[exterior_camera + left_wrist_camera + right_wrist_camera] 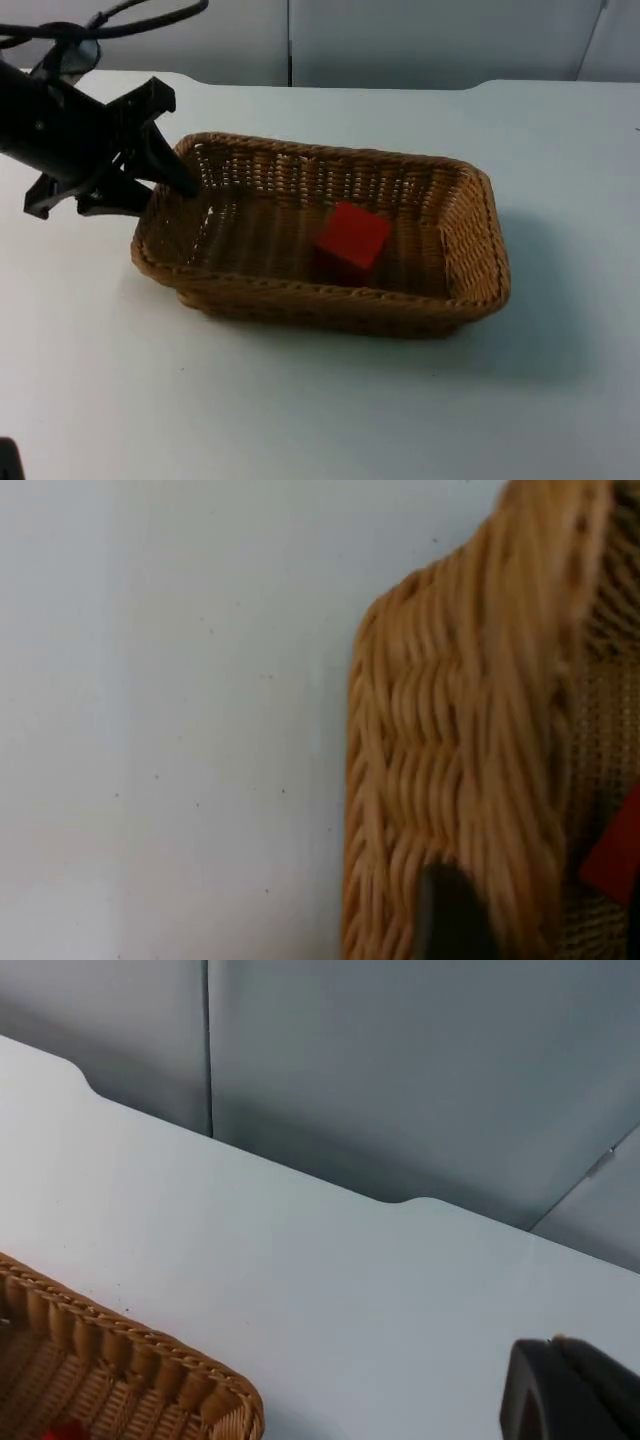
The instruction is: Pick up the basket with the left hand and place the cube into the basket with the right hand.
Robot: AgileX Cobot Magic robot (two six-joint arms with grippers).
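Observation:
A brown wicker basket (468,262) is at the middle of the white table in the top view. A red cube (352,236) lies on its floor, slightly right of centre. My left gripper (176,178) is partly open at the basket's left short rim, one finger inside and the other outside the wall. The left wrist view shows that rim (470,740) close up, with a black fingertip (452,912) against the weave and an edge of the cube (612,856) behind it. My right gripper (572,1392) waits off to the side, above the table beyond a corner of the basket (130,1370).
The grey partition wall (420,40) closes off the table's far edge. Bare white table (300,410) lies in front of the basket and to its right.

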